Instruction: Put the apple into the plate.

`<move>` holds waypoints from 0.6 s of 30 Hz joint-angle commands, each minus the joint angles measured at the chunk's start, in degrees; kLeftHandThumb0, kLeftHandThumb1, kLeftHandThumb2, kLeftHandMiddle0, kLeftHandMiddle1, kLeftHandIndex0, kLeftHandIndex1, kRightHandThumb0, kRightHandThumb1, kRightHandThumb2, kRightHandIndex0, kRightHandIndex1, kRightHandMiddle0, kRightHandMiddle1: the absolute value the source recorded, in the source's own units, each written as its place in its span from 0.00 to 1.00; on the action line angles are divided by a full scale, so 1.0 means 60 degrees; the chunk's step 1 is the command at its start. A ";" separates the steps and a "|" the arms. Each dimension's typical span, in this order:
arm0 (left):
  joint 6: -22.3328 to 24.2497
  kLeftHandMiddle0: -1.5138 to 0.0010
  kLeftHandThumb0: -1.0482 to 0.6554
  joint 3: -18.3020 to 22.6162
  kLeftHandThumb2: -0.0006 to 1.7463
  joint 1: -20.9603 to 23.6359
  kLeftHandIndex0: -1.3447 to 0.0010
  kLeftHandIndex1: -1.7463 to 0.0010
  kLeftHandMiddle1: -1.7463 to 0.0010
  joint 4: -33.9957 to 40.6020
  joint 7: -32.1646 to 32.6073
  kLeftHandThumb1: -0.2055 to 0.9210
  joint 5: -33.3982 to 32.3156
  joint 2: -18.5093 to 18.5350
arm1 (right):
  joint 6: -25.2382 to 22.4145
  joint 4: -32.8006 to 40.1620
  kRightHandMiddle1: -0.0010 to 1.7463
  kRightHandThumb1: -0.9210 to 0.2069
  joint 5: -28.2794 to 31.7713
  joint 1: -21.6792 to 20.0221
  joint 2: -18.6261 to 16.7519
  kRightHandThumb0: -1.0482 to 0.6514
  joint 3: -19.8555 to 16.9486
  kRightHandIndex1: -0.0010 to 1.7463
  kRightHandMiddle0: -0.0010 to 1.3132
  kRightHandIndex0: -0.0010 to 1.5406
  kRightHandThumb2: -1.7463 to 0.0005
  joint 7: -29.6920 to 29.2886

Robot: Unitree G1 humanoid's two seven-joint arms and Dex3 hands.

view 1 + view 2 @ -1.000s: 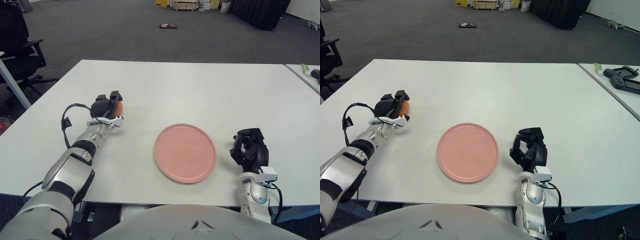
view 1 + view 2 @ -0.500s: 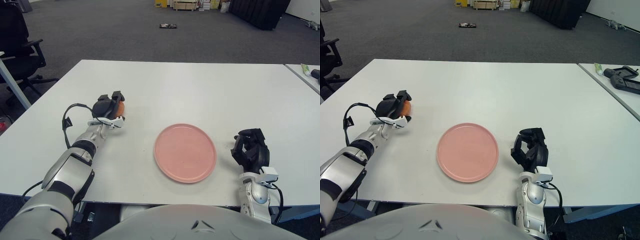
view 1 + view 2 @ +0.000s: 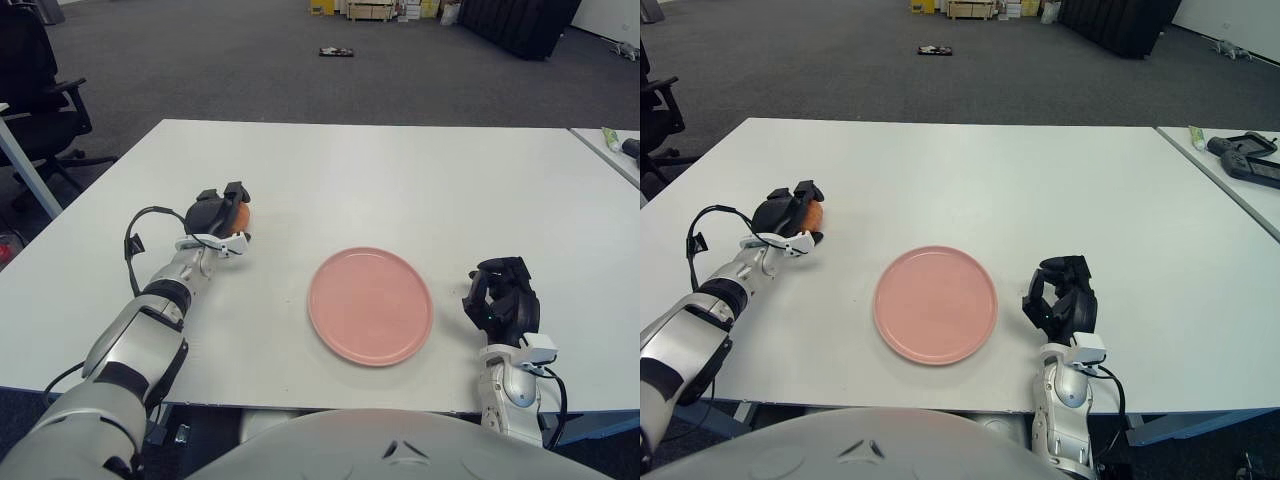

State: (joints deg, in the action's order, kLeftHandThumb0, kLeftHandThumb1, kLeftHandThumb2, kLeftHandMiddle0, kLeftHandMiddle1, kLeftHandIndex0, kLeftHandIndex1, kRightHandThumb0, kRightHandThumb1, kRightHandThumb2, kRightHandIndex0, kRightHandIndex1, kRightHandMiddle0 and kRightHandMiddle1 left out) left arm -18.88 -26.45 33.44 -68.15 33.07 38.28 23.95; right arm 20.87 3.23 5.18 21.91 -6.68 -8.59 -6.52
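Observation:
An orange-red apple (image 3: 239, 215) sits on the left part of the white table (image 3: 400, 180), with my left hand (image 3: 216, 216) curled around it, black fingers over its top and sides. Only a sliver of the apple shows past the fingers. A round pink plate (image 3: 370, 305) lies empty near the table's front edge, well to the right of the apple. My right hand (image 3: 502, 303) shows just right of the plate, fingers curled and holding nothing.
A second table at the far right carries a black controller (image 3: 1245, 158) and a small tube (image 3: 1197, 138). An office chair (image 3: 35, 90) stands off the table's left corner. Open grey floor with boxes lies beyond.
My left hand with the apple has barely shifted on the table. The right hand has stayed in place beside the plate.

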 commanded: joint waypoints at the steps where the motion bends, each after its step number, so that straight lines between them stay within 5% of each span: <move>1: -0.0104 0.17 0.36 -0.0104 0.69 -0.0147 0.60 0.00 0.00 0.0002 0.0092 0.55 0.0113 -0.0003 | 0.0122 -0.0034 1.00 0.26 0.0049 -0.0168 -0.0034 0.38 -0.0008 1.00 0.29 0.53 0.47 0.0030; 18: -0.0514 0.16 0.35 -0.0038 0.71 -0.0280 0.58 0.00 0.00 0.1042 0.0467 0.51 0.0203 0.0348 | 0.0148 -0.0049 1.00 0.26 -0.0085 -0.0137 -0.0033 0.38 0.0034 1.00 0.29 0.52 0.46 -0.0028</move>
State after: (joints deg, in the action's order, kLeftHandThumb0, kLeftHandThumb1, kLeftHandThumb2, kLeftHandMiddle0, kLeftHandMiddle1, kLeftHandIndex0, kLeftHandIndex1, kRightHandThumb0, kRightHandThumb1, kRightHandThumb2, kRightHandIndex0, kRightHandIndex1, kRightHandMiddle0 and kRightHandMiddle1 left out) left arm -21.03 -26.90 31.50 -64.58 34.91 38.93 24.78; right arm 21.45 3.10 5.04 21.91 -6.68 -8.50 -6.55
